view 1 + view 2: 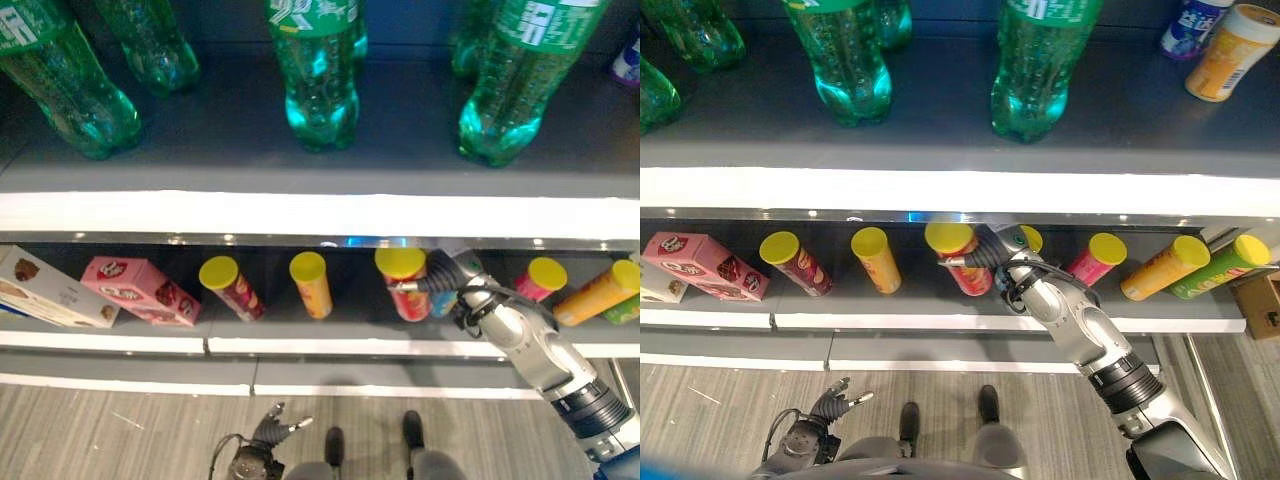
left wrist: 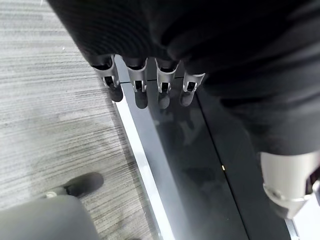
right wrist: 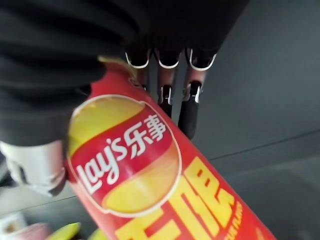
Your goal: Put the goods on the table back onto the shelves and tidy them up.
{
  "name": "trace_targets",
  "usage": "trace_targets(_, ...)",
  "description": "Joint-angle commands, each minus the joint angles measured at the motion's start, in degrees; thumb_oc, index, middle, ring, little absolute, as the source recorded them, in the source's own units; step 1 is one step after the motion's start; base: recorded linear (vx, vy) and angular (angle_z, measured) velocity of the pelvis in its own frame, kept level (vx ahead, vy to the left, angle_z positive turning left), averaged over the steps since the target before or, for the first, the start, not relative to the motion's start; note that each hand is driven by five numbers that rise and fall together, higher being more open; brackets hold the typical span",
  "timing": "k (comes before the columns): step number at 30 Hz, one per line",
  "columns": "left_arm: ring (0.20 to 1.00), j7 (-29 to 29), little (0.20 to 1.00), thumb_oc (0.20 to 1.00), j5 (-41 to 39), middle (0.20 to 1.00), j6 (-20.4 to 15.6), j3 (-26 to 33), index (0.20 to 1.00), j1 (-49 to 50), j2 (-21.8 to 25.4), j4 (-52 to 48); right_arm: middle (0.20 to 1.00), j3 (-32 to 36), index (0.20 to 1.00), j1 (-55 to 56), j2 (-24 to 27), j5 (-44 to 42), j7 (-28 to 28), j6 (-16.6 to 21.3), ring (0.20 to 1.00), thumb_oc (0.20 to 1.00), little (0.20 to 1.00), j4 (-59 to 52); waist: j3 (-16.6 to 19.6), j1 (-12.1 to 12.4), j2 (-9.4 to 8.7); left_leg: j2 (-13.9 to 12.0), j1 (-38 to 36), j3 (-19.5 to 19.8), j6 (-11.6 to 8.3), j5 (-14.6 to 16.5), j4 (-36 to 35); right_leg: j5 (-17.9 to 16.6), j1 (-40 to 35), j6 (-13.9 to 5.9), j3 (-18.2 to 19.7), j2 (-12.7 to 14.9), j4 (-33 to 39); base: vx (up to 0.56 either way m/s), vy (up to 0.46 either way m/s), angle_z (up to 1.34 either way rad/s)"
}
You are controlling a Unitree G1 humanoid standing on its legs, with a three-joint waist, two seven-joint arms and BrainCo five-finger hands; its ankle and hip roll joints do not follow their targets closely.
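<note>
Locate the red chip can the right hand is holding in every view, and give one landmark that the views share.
Left eye view: red chip can on the lower shelf, right of centre, right hand around it.
Right eye view: the can near the middle of the lower shelf.
Left wrist view: not in it; left hand over the floor.
Right wrist view: the can fills the foreground.
Shared landmark: the white shelf edge above the can row.

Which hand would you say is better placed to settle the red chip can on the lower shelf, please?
The right hand: its fingers are already round the red chip can at the lower shelf, between other yellow-lidded cans. The left hand hangs low over the floor, fingers relaxed, away from the shelf.
</note>
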State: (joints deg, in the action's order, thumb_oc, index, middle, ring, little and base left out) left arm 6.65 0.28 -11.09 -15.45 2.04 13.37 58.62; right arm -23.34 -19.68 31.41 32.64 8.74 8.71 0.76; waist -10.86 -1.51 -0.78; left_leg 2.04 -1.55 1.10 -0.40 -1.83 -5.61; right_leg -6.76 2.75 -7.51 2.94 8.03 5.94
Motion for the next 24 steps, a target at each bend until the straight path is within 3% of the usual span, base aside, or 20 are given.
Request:
trace_targets(1,1.0,1.5,1.0,1.0,-0.6,1.0,-1.3,-1.5,1.0,-1.6,0.9,1.1,0.2,-1.0,0.2,-3.5,-1.8,1.9,6.9,0.9,0.2,0.2,0.2,-2.1,1.5,1.9,-1.48,-2.9,-1.1,0.9,-0.69,7.5,3.0,2.2,-0.8,-3.98,-2.2,5.4,-2.0,0.0,0.0,0.0)
trace_targets(17,1.0,0.7,1.0,1.0,-1.1,1.0,-1.2,-3.4,1.0,-2.5,1.6,1.5,0.2,-6.7,0.2,-8.8,-2.7,2.6,6.2,1.0,0.2,0.2,0.2,4.4,-0.8,3.9,-0.96,-4.7,1.6,3.7,-2.18,11.0,11.5,6.8,-2.3,-2.66,-5.0,5.1,-7.1,0.02,-0.044,0.14)
trace_targets(24,1.0,1.8,1.0,1.0,-3.1,1.0,-1.1,-4.4,1.0,-4.7,1.8,0.6,0.2,-7.9,0.2,-12.8,-3.0,2.7,7.6,0.1,0.2,0.2,0.2,7.0,-5.5,4.4,-0.52,-4.8,6.5,4.8,-2.75,12.5,17.8,9.1,2.3,-2.14,-5.2,4.6,-13.6,-0.07,-0.016,0.1)
